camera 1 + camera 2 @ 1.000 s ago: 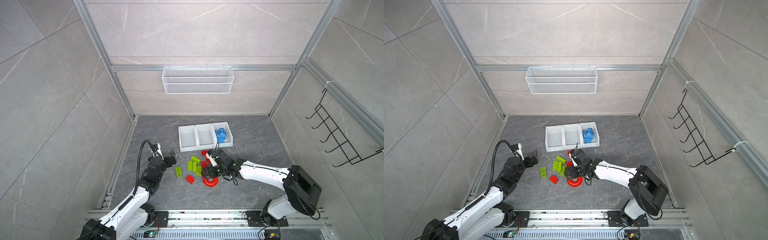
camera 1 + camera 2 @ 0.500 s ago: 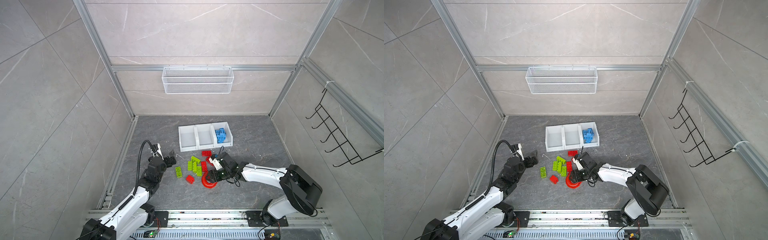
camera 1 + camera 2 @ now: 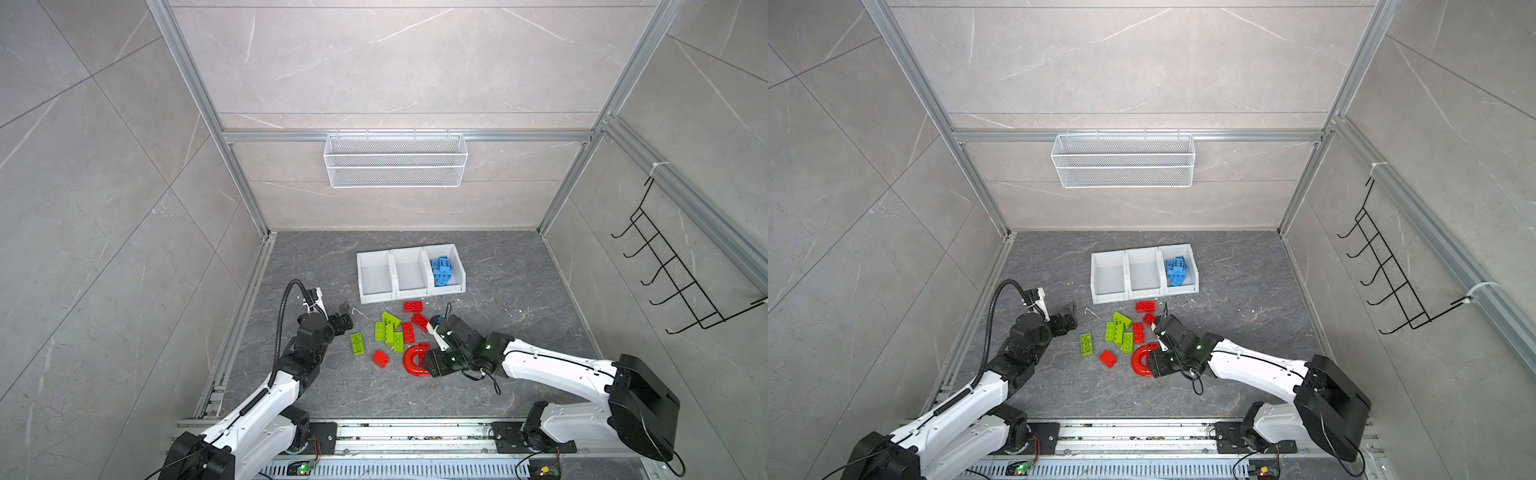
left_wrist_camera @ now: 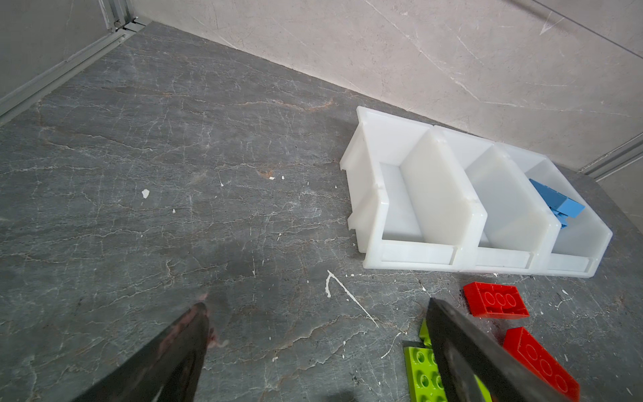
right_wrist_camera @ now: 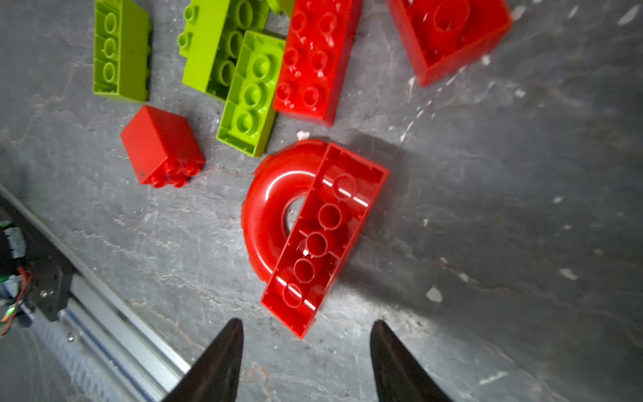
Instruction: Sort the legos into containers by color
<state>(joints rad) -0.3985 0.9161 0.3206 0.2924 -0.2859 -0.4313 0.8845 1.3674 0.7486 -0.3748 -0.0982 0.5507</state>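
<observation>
Right gripper, fingers apart and empty, sits at three o'clock of the red arch, likely to grasp it; left gripper fingers wide apart.

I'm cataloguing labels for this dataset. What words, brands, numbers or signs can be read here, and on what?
None can be read.
The bins and the mesh basket show no print.
Studs on the red brick are too blurred to show any embossed brand.
</observation>
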